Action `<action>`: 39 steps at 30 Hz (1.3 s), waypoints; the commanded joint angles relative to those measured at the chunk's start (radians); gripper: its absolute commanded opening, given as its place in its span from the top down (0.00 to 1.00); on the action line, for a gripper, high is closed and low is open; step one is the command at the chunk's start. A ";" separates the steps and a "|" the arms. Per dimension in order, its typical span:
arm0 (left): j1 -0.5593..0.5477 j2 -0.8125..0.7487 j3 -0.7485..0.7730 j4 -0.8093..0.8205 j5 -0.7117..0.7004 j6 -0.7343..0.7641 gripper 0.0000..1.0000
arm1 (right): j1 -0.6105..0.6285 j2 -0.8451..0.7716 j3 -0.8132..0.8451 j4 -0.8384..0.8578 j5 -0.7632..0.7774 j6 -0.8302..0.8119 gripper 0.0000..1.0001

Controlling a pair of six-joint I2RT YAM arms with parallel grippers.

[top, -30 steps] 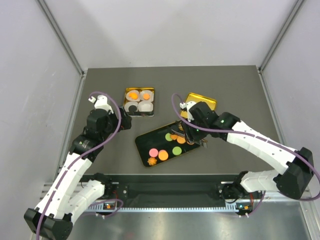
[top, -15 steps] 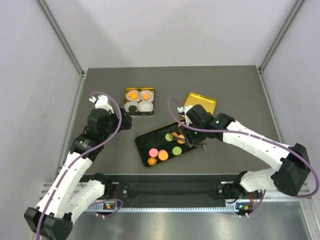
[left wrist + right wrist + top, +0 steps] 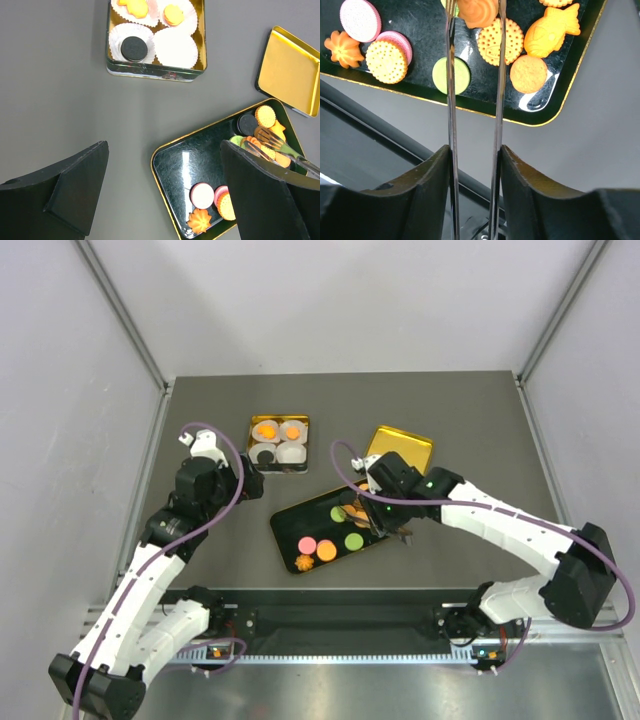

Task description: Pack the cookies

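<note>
**Desk:** What does the picture show?

**Operator:** My right gripper (image 3: 474,151), pressed together on a pair of metal tongs (image 3: 451,100), reaches over the black tray (image 3: 417,25). An orange cookie (image 3: 477,12) sits between the tong tips. From the wrist view I cannot tell whether it is pinched or only bracketed. The other cookies (image 3: 500,42) lie loose on the tray: rounds, a fish, a star.

**Desk:** And where is it headed?

**Operator:** To the gold tin (image 3: 155,72), I judge. It lies beyond the tray's far edge and to the left of the tongs, well apart from them. Its near right paper cup (image 3: 175,47) is empty and is the closest one to the tray. The tongs reach in over the tray's long near edge, with their long axis across the tray's width. So the carry is a lift, then a swing up and to the left.

**Desk:** Which arm is nearer the tin?

**Operator:** The left. But my left gripper (image 3: 164,150) hangs spread wide with nothing in it, above the table (image 3: 75,100) by the tray's left end.

**Desk:** Room to move?

**Operator:** Bare table lies between tray and tin. The cookie has to clear the tray's raised rim and then the tin's wall. The gold lid (image 3: 290,70) lies just beside the tray's far right corner, off the likely route. The left arm stands to the left of it.
</note>
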 commanded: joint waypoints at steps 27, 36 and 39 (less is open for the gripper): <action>0.009 -0.008 0.000 0.047 0.004 -0.008 0.02 | -0.001 0.052 0.277 -0.028 0.039 -0.034 0.67; 0.009 -0.002 0.000 0.047 0.002 -0.006 0.02 | -0.019 0.285 0.524 0.136 0.030 -0.060 0.67; 0.010 0.000 0.000 0.045 -0.002 -0.006 0.02 | -0.025 0.379 0.609 0.179 0.010 -0.063 0.67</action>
